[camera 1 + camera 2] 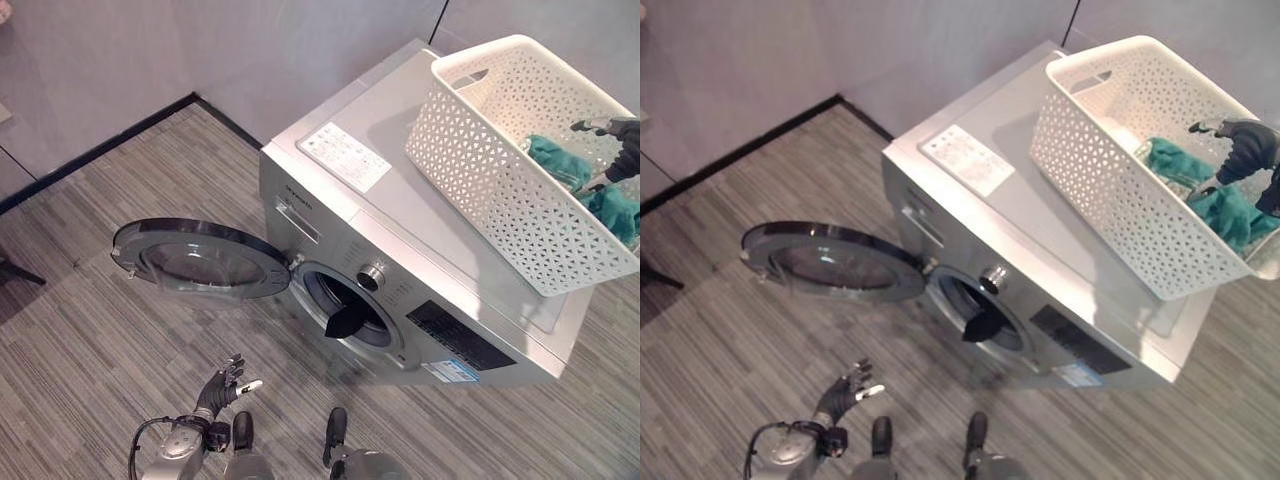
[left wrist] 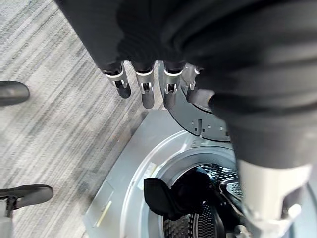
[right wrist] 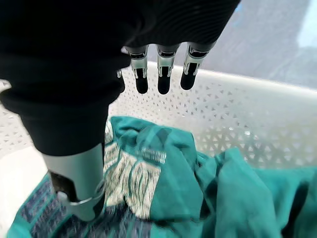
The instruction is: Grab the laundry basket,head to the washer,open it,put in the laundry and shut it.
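Teal laundry (image 3: 198, 188), soft and light, lay bunched in the white basket (image 1: 490, 190) on the washer (image 1: 400, 215); right hand (image 3: 158, 79) hovered open above, best gathering a raised fold.

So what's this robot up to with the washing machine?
It is loading laundry. The silver front-loading washer has its round door swung open, with a dark garment hanging in the drum mouth. A white perforated plastic basket sits on top; the right hand reaches over the teal clothes inside. The left hand hangs open, low near the door.
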